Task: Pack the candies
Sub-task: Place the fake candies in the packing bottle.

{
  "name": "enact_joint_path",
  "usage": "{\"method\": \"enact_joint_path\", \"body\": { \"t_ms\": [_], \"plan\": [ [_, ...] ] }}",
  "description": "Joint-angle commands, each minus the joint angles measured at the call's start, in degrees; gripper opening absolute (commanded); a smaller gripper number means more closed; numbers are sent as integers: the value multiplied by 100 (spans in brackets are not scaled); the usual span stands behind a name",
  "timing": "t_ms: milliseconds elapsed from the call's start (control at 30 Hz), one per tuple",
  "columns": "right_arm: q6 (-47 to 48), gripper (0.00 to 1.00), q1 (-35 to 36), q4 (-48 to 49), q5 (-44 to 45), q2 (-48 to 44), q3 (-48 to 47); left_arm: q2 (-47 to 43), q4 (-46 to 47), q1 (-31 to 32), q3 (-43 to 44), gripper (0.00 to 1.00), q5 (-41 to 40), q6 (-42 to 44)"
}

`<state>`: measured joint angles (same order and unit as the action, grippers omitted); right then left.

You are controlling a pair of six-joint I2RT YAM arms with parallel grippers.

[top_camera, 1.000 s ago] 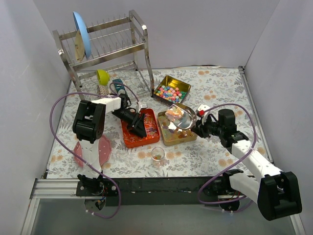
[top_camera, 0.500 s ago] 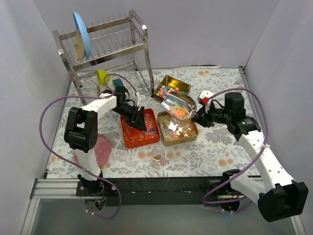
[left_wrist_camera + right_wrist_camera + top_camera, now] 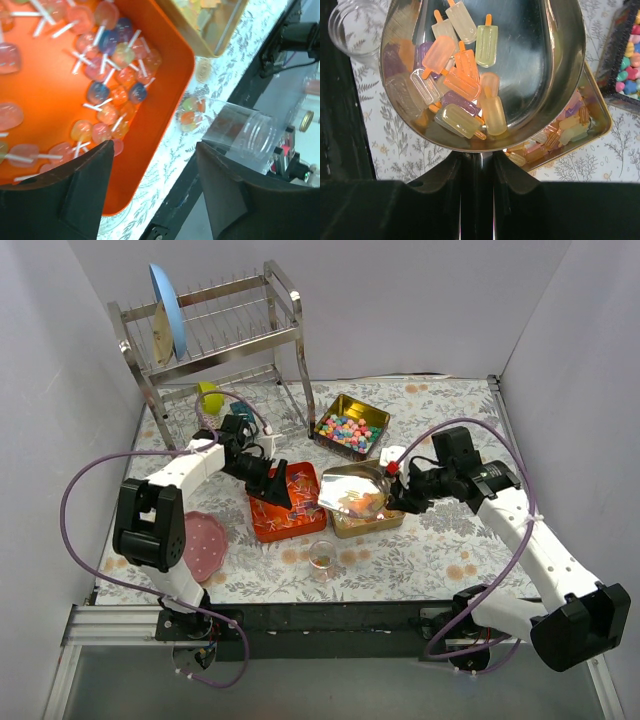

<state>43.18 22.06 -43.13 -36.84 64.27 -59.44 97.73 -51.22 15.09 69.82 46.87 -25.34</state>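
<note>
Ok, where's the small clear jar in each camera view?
Top external: clear jar, front centre, just below-left of the gold tray.
Left wrist: right of centre, seen tilted.
Right wrist: top-left corner, beside the scoop.
Shared landmark: the gold tray, close by in the wrist views too.

Stick-mounted candies [image 3: 97,92] crowd the orange tray [image 3: 45,90], a clear jar [image 3: 240,132] sitting just beside it.

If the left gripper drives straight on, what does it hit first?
Probably the orange tray, at its corner rim beside the lollipops. The left gripper hangs open over it; depth is unclear, so one finger may miss onto the table.
</note>
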Motion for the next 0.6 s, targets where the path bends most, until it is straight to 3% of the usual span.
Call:
{"method": "enact_joint_path", "body": {
  "t_ms": [0, 233, 333, 567],
  "plan": [
    [1051, 1, 351, -774, 98, -169, -349, -369, 209, -322, -170, 71, -178, -67],
    [1325, 1, 1062, -986, 625, -231, -419, -790, 455, -718, -442, 79, -82, -331],
    [1307, 1, 1309, -995, 845, -204, -472, -931, 569, -841, -548, 98, 6, -454],
    [1237, 1, 1695, -986, 1258, -160, -516, -1151, 789, -1122, -610, 98, 383, -761]
  ]
}}
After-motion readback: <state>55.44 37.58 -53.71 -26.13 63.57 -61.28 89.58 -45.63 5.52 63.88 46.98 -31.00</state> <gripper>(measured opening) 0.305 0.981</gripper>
